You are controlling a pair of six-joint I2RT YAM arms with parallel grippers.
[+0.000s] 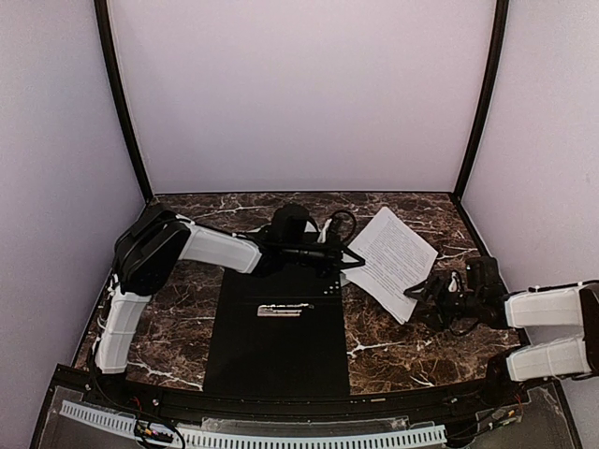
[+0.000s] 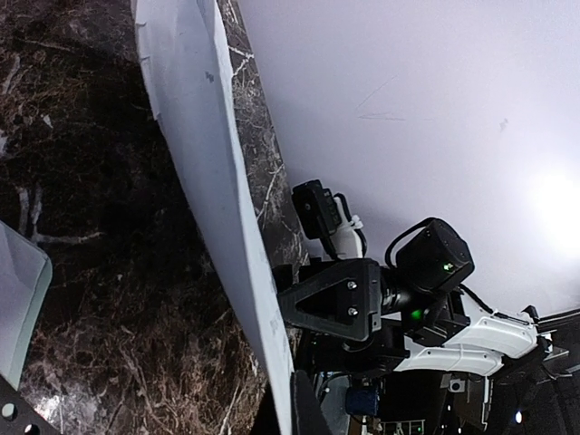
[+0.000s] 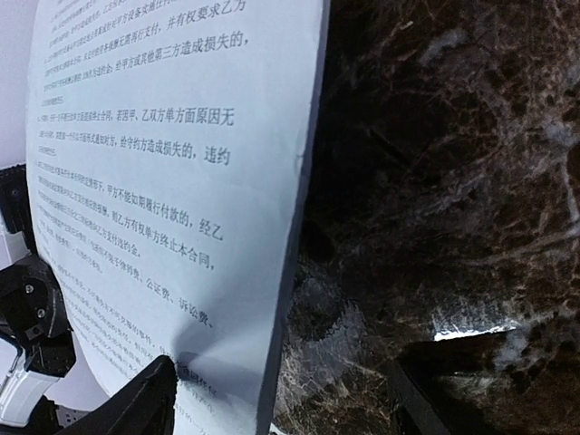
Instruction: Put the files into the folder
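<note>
**Fig. — A few limp sheets beside the open folder**

A few printed sheets (image 1: 398, 254), stacked together, sit askew at the right of the bench (image 1: 412, 351), just beside the folder (image 1: 281, 360). The folder lies open at centre with its black inside upward.

The left claw (image 1: 354, 260) reaches along the folder's far edge to the stack's left margin. Its wrist view shows the paper edge-on, raised off the bench and bowed. Whether the jaws pinch it cannot be told.

The right claw (image 1: 426, 297) stands at the stack's near corner. In its wrist view the two fingers are set well apart, with the paper's corner against one of them. As far as that view shows, nothing is clamped.

Handling, as a judgement: the stack is very light and limp — it bows under its own weight. It would likely sag or swing if carried from a single point. Where it rests flat on the smooth, hard bench, an edge must be lifted before a finger can get beneath.

The likeliest good hold is a shallow pinch on the blank margin near a corner. Two holds well apart would be better still, to keep the paper taut. A deep or hard pinch risks a crease. The stack is best slid flat over the black panel, not dropped.
</note>
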